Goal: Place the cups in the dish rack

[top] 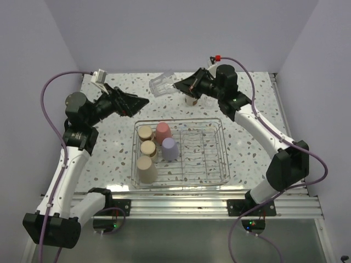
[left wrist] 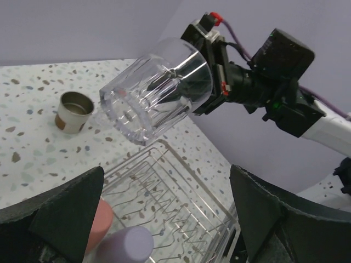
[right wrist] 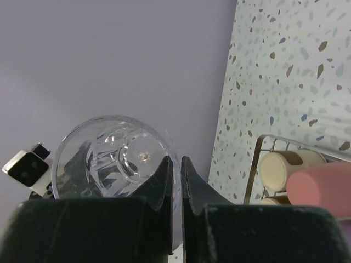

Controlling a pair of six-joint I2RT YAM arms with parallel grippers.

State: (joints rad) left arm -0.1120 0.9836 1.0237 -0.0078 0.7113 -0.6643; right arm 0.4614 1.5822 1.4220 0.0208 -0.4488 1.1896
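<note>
Speckled terrazzo tabletop (top: 252,137), pale lavender walls (top: 181,33) on three sides.

Right gripper (top: 178,85): fingers nearly together, pinching the rim wall of a clear cup (top: 163,83), one finger inside, one outside. The cup is ribbed and transparent, held on its side in the air just beyond the far edge of the dish rack (top: 200,156).

Left gripper (top: 140,102): fingers spread wide, nothing between them, over the rack's far-left corner.

Rack, left end: tall tan cup (top: 146,170) nearest, then middle tan cup (top: 148,148), far tan cup (top: 145,132); beside them red-pink cup (top: 163,131) and lavender cup (top: 169,148). Right part bare wire.

Loose brown cup (top: 191,100) stands on the table beyond the rack, partly hidden by the right arm.
</note>
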